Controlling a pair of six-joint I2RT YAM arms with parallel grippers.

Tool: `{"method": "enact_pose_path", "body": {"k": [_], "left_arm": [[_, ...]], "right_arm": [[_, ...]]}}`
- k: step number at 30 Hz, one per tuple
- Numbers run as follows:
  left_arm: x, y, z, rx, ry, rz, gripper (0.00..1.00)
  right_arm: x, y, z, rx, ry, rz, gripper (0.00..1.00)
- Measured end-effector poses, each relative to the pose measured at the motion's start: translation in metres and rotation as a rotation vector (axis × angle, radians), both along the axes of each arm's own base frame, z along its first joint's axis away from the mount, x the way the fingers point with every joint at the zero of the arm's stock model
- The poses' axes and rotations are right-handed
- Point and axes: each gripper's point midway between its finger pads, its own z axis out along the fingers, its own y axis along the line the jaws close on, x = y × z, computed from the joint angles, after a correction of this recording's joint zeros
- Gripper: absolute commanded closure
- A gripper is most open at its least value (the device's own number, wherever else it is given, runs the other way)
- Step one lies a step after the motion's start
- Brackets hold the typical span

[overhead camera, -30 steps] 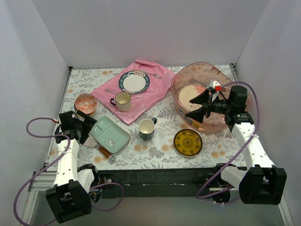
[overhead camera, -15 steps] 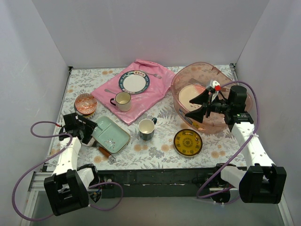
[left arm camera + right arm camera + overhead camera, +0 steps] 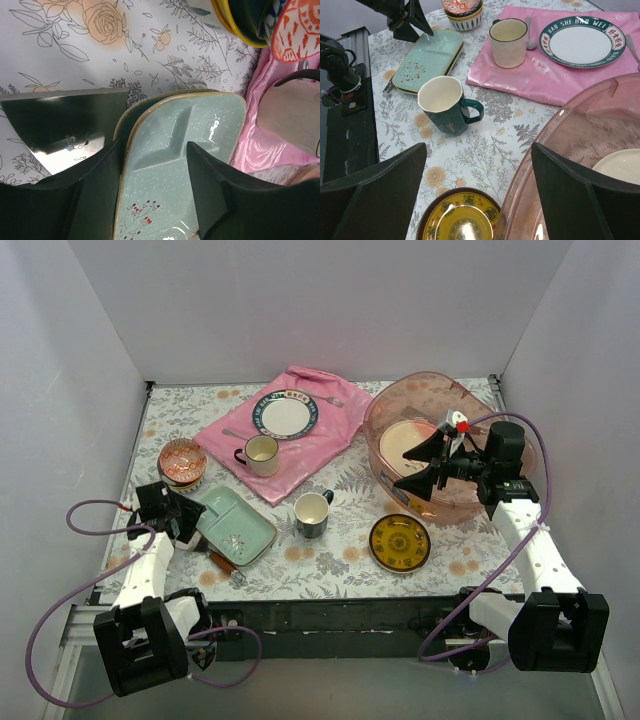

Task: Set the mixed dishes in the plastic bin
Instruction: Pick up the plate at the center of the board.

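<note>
The pale green tray (image 3: 235, 525) lies at the front left, and my left gripper (image 3: 188, 518) is at its left end. In the left wrist view the tray (image 3: 170, 170) fills the gap of the left gripper (image 3: 154, 145). One finger stands against its outer rim and the other over its inside, with the jaws half closed. My right gripper (image 3: 415, 465) hangs open and empty over the near-left rim of the pink plastic bin (image 3: 450, 510), which holds a cream plate (image 3: 405, 440). A yellow plate (image 3: 400, 542) and a dark mug (image 3: 312, 513) sit on the table.
A pink cloth (image 3: 300, 455) carries a cream mug (image 3: 262, 453) and a green-rimmed plate (image 3: 284, 414). Stacked patterned bowls (image 3: 182, 460) stand behind the tray. A spatula (image 3: 225, 565) lies partly under the tray's near edge. White walls enclose the table.
The left gripper has come down to the tray's left end and narrowed its jaws around it. The tray and the right arm have not moved.
</note>
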Motion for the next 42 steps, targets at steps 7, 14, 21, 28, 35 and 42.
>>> {"method": "enact_pose_path", "body": {"k": [7,14,21,28,35,42], "left_arm": [[0.000,-0.002,-0.007,-0.007,-0.017,0.005,0.57],[-0.003,-0.004,-0.013,-0.016,-0.012,0.012,0.80],[-0.004,-0.007,-0.007,-0.011,-0.043,-0.007,1.00],[-0.008,-0.008,0.000,-0.001,-0.057,-0.010,1.00],[-0.010,-0.010,0.017,0.016,-0.067,-0.044,1.00],[-0.001,-0.016,0.052,0.021,-0.147,-0.109,1.00]], "right_arm": [[0.000,0.000,0.000,0.000,-0.001,0.000,0.07],[0.000,0.000,-0.001,-0.001,0.003,0.000,0.07],[0.000,0.000,-0.001,-0.004,0.000,-0.003,0.07],[0.001,-0.001,-0.002,-0.008,-0.006,-0.007,0.07],[0.002,-0.001,-0.002,-0.010,-0.009,-0.008,0.07],[0.002,-0.001,-0.002,-0.010,-0.010,-0.008,0.07]]}}
